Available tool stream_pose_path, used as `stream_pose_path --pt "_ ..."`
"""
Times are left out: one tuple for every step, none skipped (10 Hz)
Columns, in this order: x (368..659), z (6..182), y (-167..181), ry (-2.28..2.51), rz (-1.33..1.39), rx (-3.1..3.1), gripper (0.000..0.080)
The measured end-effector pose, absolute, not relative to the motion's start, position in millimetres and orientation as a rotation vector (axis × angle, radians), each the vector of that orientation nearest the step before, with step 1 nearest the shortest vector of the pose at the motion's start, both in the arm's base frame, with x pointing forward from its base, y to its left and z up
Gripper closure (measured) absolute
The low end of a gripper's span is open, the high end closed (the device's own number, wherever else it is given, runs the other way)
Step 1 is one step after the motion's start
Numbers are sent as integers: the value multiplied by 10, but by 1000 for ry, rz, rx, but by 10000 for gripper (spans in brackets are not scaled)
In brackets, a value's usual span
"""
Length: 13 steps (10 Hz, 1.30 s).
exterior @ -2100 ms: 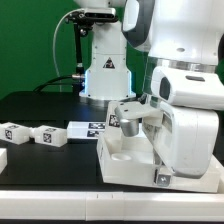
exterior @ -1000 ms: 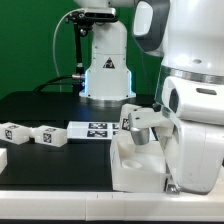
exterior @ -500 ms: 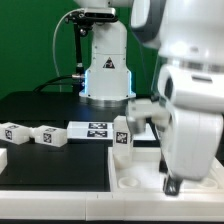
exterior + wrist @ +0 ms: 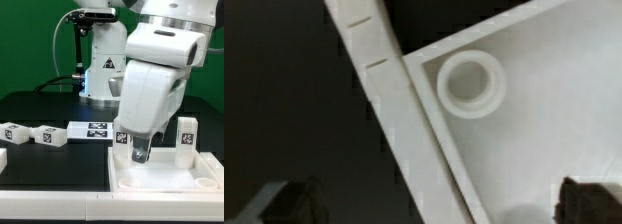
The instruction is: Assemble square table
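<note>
The white square tabletop (image 4: pixel 200 180) lies at the exterior view's lower right. One tagged leg (image 4: pixel 122 134) stands upright at its far left corner, and another leg (image 4: pixel 186 138) is upright at its far right. My gripper (image 4: pixel 140 152) hangs open over the top's left part, just beside the first leg and holding nothing. In the wrist view the top's rim (image 4: pixel 402 120) runs diagonally past an empty round corner hole (image 4: pixel 470 84). My gripper (image 4: pixel 438 205) straddles that rim, both dark fingertips (image 4: pixel 287 205) wide apart. Two loose tagged legs (image 4: pixel 15 132) (image 4: pixel 47 135) lie on the black table to the left.
The marker board (image 4: pixel 92 129) lies flat between the loose legs and the tabletop. A white robot base (image 4: pixel 104 70) stands at the back. Part of a white piece (image 4: pixel 2 158) shows at the left edge. My arm's bulky wrist (image 4: pixel 155 80) hangs above the top.
My gripper opened and let go of the tabletop's rim. The arm rose, uncovering the leg on the right.
</note>
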State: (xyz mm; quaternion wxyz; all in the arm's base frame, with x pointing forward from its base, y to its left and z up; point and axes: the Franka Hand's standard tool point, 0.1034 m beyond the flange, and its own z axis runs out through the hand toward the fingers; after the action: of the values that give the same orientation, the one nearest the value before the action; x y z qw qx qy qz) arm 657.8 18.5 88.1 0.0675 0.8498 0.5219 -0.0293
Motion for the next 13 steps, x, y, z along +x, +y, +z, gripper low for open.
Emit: stream_pose_path --pt "6578 881 181 1556 -88 2570 150" --pt "6558 894 132 1576 -106 2561 150" --pt "6489 970 -8 1578 -142 2563 150" --pt "6375 1055 -120 1587 -153 2559 150" --pt "6190 1134 -226 1642 -146 2529 150" --pt "5943 1230 -390 1636 -159 2541 150" --pt "5848 1260 -458 1608 -171 2562 150" --pt "5863 1234 -439 1614 -172 2560 150" --pt "5859 1227 -441 1614 -174 2560 150" --pt "5857 1226 -442 1614 -174 2561 150" --pt "5847 1211 -443 1614 -169 2560 150" --pt "5765 1168 -473 1610 -143 2558 150" --pt "5532 1129 -570 1592 -120 2568 150"
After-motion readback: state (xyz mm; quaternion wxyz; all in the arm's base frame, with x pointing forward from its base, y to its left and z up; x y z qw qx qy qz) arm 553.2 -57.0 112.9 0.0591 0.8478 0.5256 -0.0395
